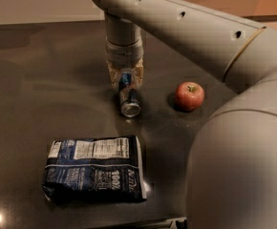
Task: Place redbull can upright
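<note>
Dark glossy counter (43,94) fills the view, with a pale wall behind it. My arm (191,27) swings in from the right and drops straight down at the back. Closest to the camera, a blue-and-white bag (94,168) lies flat with its label up, well apart from everything else. An apple (189,96) sits off to the right, near the can but not touching it. The can (130,99) is on its side mid-counter, silver end pointing at the camera and far end tucked into my gripper (125,78). The jaws are still closing on that far end, one on each side.

So I reckon I'm at the grab, with the tip-up to come. To do it well, I'd hold firm since the can is slick and round, then lift the far end so it pivots up on the near rim. I'd keep it away from the apple and only let go once the base is flat on the counter. It's slim, so it'll topple if released tilted.

Containers: the bag looks puffy and shut, so I can't see inside. I can't tell if the can is opened or full.
</note>
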Controlling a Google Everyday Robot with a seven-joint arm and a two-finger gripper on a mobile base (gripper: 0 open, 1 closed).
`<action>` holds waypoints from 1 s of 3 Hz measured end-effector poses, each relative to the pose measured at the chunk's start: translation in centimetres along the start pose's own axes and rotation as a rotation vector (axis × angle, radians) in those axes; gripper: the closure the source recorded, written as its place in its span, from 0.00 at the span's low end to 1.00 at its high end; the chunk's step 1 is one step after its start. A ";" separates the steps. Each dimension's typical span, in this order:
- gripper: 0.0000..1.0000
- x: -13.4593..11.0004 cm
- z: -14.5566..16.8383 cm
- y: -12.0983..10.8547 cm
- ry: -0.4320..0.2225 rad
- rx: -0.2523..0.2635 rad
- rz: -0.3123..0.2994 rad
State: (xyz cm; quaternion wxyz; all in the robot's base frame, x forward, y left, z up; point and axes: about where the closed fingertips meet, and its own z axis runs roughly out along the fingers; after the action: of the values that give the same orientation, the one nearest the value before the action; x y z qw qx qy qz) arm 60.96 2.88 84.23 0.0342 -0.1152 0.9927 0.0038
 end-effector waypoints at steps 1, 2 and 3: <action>0.88 -0.6 -1.8 0.5 -0.040 -0.006 -0.072; 1.00 -1.8 -4.3 1.4 -0.110 -0.012 -0.186; 1.00 -3.2 -6.3 2.4 -0.195 -0.040 -0.309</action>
State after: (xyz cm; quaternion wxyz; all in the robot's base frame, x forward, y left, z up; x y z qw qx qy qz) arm 63.15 5.83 90.73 0.1281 -0.2662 0.9549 0.0295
